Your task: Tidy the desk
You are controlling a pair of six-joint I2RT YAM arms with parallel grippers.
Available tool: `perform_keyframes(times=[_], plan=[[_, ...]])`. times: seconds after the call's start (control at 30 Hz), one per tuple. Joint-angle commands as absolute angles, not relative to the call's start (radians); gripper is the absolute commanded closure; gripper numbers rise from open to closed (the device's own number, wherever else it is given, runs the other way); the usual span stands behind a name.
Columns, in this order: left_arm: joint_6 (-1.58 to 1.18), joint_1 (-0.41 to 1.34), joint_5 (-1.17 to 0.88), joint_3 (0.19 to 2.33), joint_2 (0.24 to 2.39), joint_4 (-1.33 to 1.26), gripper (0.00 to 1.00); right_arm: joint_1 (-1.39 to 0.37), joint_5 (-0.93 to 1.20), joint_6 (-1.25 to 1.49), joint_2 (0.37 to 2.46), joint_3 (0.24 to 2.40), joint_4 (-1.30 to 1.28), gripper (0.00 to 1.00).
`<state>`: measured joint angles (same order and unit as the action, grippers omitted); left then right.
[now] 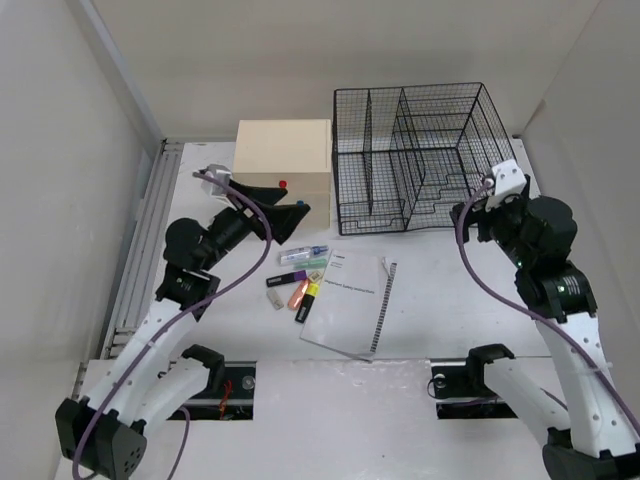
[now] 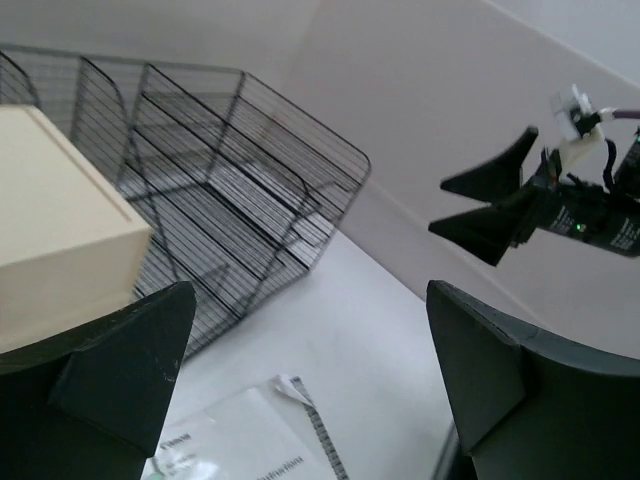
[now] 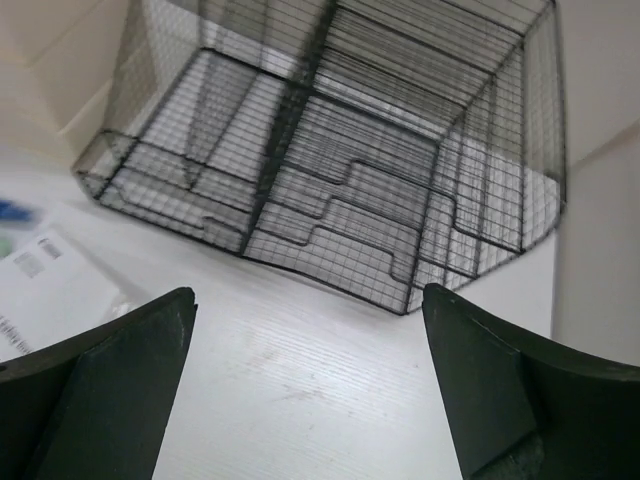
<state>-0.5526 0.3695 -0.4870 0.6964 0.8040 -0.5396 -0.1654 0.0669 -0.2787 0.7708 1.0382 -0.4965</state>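
Observation:
The white desk (image 1: 430, 300) carries a spiral-bound booklet (image 1: 350, 300) and, at its left edge, a small heap of highlighters and pens (image 1: 300, 280). My left gripper (image 1: 280, 210) hangs open above that heap, close in front of the beige drawer box (image 1: 283, 165). In the left wrist view the left gripper (image 2: 308, 300) has only desk and the booklet's corner (image 2: 250, 440) between its fingers. My right gripper (image 1: 472, 212) stands open by the front right corner of the black wire-mesh organizer (image 1: 415, 155). The right wrist view shows the right gripper (image 3: 308, 295) over bare desk (image 3: 300, 390), holding nothing.
A ridged metal rail (image 1: 140, 250) runs along the desk's left side. White walls close in on the left, back and right. The organizer (image 3: 340, 150) has several compartments and stands beside the box at the back. The arm bases sit at the near edge.

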Motion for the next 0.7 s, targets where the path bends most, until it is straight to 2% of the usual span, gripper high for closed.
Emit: perform_keyframes(times=[0.0,0.03,0.1,0.13,0.17,0.23,0.27,0.33,0.37,0.4,0.43,0.47,0.5,0.57,0.67], plan=[[-0.606,0.443,-0.623,0.689,0.848,-0.611,0.00,-0.175,0.257,-0.387,0.713,1.037,-0.567,0.00],[-0.595,0.483,-0.579,0.677,0.871,-0.586,0.00,-0.175,0.400,-0.411,0.695,1.008,-0.578,0.00],[-0.562,0.634,-0.476,0.655,0.896,-0.548,0.00,-0.175,0.529,-0.411,0.712,0.977,-0.601,0.00],[-0.516,0.693,-0.354,0.646,0.913,-0.505,0.00,-0.175,0.582,-0.411,0.763,0.965,-0.615,0.00],[-0.497,0.806,-0.286,0.646,0.958,-0.480,0.00,-0.175,0.648,-0.399,0.799,0.965,-0.626,0.02],[-0.473,0.886,-0.181,0.655,1.006,-0.456,0.00,-0.190,0.692,-0.417,0.865,0.976,-0.662,0.12],[-0.472,0.915,-0.104,0.655,1.043,-0.456,0.00,-0.190,0.692,-0.417,0.915,0.976,-0.663,0.26],[-0.472,0.975,-0.049,0.620,1.066,-0.466,0.00,-0.190,0.703,-0.417,0.949,0.986,-0.663,0.45],[-0.472,0.988,0.006,0.608,1.066,-0.478,0.04,-0.190,0.715,-0.417,0.975,0.986,-0.663,0.65],[-0.472,1.002,0.020,0.589,1.075,-0.494,0.05,-0.190,0.715,-0.407,0.986,0.986,-0.663,0.66],[-0.472,1.002,0.032,0.571,1.075,-0.506,0.05,-0.190,0.732,-0.407,0.986,0.986,-0.641,0.58],[-0.486,1.002,0.046,0.528,1.066,-0.517,0.05,-0.190,0.744,-0.367,0.998,0.973,-0.621,0.38],[-0.486,1.002,0.058,0.503,1.066,-0.564,0.10,-0.190,0.794,-0.336,1.009,0.957,-0.594,0.13],[-0.508,1.002,0.069,0.442,1.066,-0.622,0.11,-0.190,0.904,-0.205,1.028,0.881,-0.447,0.04],[-0.508,1.015,0.087,0.417,1.109,-0.641,0.21,-0.190,0.980,-0.040,1.052,0.761,-0.170,0.04]])
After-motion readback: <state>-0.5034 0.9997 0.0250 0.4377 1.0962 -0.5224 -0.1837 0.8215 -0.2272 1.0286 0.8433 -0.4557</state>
